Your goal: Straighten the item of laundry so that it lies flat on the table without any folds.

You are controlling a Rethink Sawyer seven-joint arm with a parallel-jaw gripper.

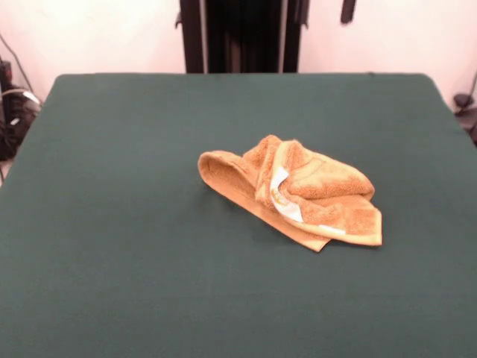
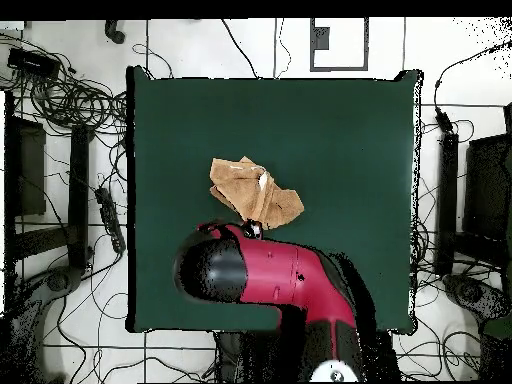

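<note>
A dark green worktop [image 1: 112,261] fills most of the front view, matte and fabric-like, with pale wall and the black pedestal column [image 1: 242,36] behind its far edge.

From overhead, the red and black Sawyer arm [image 2: 285,275] reaches in from the bottom of the picture across the near part of the worktop [image 2: 350,130], its bulky black end lying just beside the towel. A small dark part, the pincer [image 2: 252,230], shows at the towel's edge — whether it is wide or narrow cannot be told, but it is holding no cloth. The front view shows only the pincer's fingertips, at its top edge right of centre.

The orange-tan terry hand towel [image 1: 298,192] lies crumpled near the middle of the worktop, slightly right of centre in the front view. It is bunched into overlapping folds — a rounded loop at its left, a flatter corner at lower right. A small white label [image 1: 283,198] shows among the folds.

Cables [image 2: 65,100] lie on the floor around the worktop in the overhead view.
</note>
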